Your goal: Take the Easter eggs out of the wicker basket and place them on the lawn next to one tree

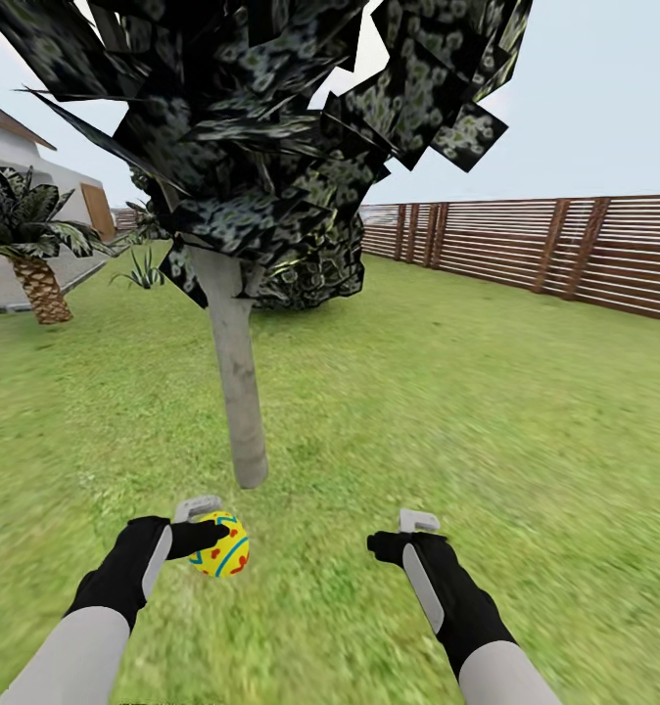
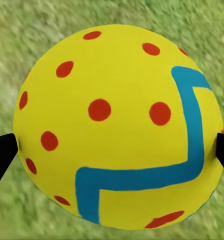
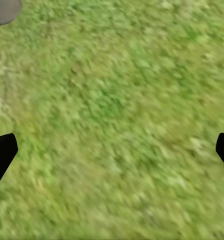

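Observation:
My left gripper [image 1: 215, 532] is shut on one yellow Easter egg [image 1: 224, 551] with red dots and a blue-green zigzag, held well above the lawn [image 1: 389, 411]. In the left wrist view the egg [image 2: 116, 130] sits between the two black fingertips [image 2: 2, 152]. Just beyond the egg stands the tree [image 1: 237, 392], pale grey trunk under dark speckled foliage. My right gripper [image 1: 399, 537] is open over bare grass [image 3: 116, 125], to the right of the trunk, whose base [image 3: 4, 10] shows in a corner of the right wrist view. The wicker basket and the other eggs are out of view.
A short palm [image 1: 36, 269] and a white house [image 1: 22, 162] stand at the far left. A dark shrub [image 1: 315, 269] sits behind the tree. A brown slatted fence [image 1: 565, 250] runs along the right. Grass stretches wide to the right of the trunk.

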Tool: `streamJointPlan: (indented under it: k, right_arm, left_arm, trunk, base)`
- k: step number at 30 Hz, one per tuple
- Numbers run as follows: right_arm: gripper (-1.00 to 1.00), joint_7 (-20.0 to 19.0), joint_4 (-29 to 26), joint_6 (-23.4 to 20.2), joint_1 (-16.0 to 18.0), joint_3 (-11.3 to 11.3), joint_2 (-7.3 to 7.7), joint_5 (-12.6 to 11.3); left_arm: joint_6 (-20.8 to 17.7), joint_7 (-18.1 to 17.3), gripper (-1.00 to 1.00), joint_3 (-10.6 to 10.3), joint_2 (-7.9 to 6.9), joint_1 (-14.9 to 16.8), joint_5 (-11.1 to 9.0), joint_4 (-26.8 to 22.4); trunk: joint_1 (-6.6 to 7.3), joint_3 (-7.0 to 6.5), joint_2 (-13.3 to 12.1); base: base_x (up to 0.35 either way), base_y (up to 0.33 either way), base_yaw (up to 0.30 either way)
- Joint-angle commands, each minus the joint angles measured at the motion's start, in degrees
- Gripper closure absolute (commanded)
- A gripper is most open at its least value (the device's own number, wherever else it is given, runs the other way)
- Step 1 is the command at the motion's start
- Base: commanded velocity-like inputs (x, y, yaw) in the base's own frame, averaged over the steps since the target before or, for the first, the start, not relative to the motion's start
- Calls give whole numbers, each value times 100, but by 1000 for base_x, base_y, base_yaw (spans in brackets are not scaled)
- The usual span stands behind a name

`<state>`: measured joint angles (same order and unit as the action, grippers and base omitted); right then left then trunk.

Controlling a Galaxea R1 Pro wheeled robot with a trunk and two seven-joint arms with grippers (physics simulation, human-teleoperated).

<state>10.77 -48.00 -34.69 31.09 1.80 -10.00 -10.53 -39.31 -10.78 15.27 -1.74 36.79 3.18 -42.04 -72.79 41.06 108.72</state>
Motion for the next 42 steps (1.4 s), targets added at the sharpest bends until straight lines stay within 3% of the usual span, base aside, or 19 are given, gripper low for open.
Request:
streamJointPlan:
  k: [1,8,14,28,30,34,42]
  right_arm:
    - [-100,48,-7,-20,3,12,0,-59]
    - [-100,41,-8,-12,3,16,0,-69]
    - [-100,35,-24,-16,3,21,0,-107]
    - [-100,39,-24,90,-6,40,0,-127]
    - [-100,39,-18,175,-6,40,0,-122]
    - [-100,33,-16,201,-6,40,0,-132]
    - [-100,20,-12,199,-6,34,0,-142]
  left_arm:
    - [-26,-38,100,19,31,4,41,-6]
    - [-41,-25,100,22,86,4,42,-6]
    - [-52,281,100,30,112,4,0,-2]
    - [43,207,100,89,102,4,-65,17]
    - [46,90,100,96,92,4,-64,20]
    - [38,-747,100,113,51,11,-64,21]
    - [36,-1011,100,102,76,21,-62,21]
  trunk:
    - [-21,24,43]
    - [-175,150,324]
    - [-307,257,564]
    - [-614,414,1126]
    - [-658,434,1206]
    - [-746,475,1367]
    - [-922,555,1687]
  base:
    - [3,-2,36]
    - [0,0,5]
    - [0,0,0]
    - [0,0,166]
    - [0,0,184]
    - [0,0,175]
    - [0,0,171]
